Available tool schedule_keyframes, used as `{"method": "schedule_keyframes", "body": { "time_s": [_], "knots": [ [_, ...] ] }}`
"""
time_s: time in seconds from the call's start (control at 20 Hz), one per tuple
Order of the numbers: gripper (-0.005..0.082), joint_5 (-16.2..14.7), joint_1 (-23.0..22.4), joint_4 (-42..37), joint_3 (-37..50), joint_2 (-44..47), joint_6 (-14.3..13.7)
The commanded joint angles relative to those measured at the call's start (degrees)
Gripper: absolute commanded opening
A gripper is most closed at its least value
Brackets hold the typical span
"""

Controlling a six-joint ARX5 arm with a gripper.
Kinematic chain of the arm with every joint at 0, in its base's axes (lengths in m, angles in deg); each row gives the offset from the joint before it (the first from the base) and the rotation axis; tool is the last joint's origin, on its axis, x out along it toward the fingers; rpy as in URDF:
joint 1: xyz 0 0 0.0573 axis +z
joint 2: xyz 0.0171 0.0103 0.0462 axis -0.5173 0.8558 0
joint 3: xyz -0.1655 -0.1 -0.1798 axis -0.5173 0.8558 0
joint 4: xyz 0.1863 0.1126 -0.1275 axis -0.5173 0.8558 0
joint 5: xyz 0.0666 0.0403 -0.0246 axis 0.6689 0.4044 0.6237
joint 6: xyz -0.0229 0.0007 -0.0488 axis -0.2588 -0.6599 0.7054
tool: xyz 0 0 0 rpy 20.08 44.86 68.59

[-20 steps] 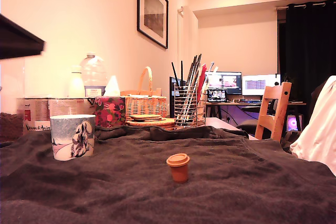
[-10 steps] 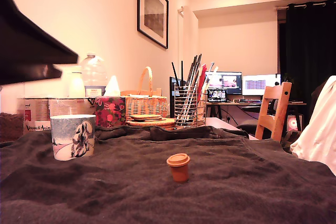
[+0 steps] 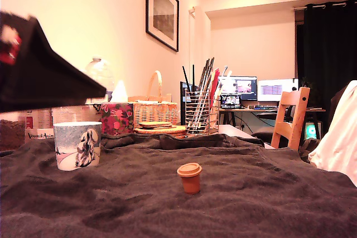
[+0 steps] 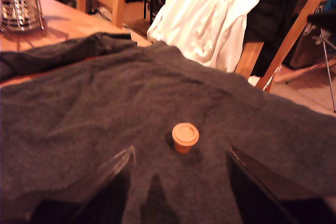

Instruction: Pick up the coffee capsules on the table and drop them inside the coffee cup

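Since the orange capsule (image 4: pixel 185 136) at the wrist picture's centre looks light and stiff, the part-open gripper (image 4: pixel 178 182) should pinch its tapered body under the rim.

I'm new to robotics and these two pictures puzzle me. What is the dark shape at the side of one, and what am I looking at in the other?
The dark shape is a robot arm coming in from the exterior view's left, seen by a camera standing off the arm. The other picture comes from a camera on the arm's wrist, looking down past its claw, whose two dark fingers stand apart with nothing held. On the cloth-draped table an orange coffee capsule stands alone, rimmed lid up; the wrist view shows it beyond the open fingers. The coffee cup stands farther back, to the exterior view's left. Only one capsule shows.
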Motion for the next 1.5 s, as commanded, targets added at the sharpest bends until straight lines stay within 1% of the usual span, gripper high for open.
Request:
{"method": "schedule_keyframes", "body": {
  "time_s": [0.0, 0.05, 0.25, 0.4, 0.6, 0.75, 0.85, 1.1, 1.35, 1.45],
  "knots": [
    [0.0498, 0.0, -0.2, -2.1, 0.9, 2.3, -1.0],
    [0.0498, 0.0, -0.2, -3.1, 0.9, 3.6, -1.6],
    [0.0498, 0.0, -0.2, -7.6, 0.9, 8.7, -1.9],
    [0.0498, 0.0, -0.6, -10.9, 0.9, 12.7, -3.3],
    [0.0498, -0.1, -1.5, -14.4, 0.5, 17.7, -3.2],
    [0.0498, -0.1, -2.6, -13.8, -2.3, 21.1, -3.2],
    [0.0498, -0.1, -3.3, -10.8, -5.4, 23.5, -3.2],
    [0.0498, -0.1, -5.0, 1.0, -15.1, 28.7, -3.2],
    [0.0498, 0.0, -5.2, 12.3, -24.4, 32.6, -3.2],
    [0.0498, 0.0, -5.2, 15.3, -27.6, 34.7, -3.2]
  ]
}}
